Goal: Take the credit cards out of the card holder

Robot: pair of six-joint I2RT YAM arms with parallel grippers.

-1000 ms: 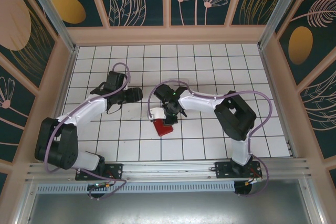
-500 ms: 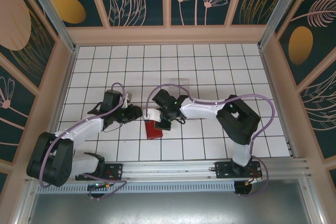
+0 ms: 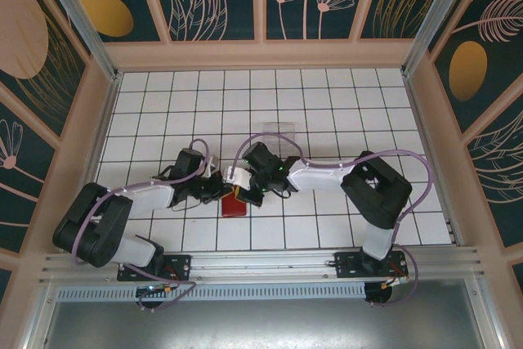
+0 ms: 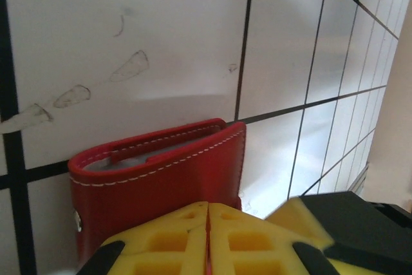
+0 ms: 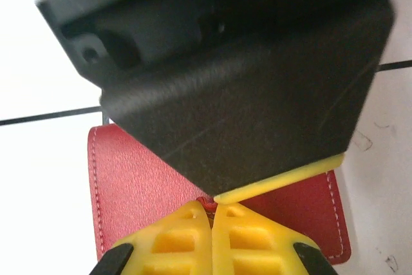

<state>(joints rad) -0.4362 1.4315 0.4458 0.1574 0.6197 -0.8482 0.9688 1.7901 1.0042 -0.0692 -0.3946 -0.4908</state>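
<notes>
red card holder sits folded on the worktop right under both hands, left hand and right hand each pressed together empty at its far edge, neither really nearer

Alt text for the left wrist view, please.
A red card holder lies folded on the tiled table, grey lining showing along its top edge. The yellow fingers of the left hand, pressed together, meet its near side.
</notes>
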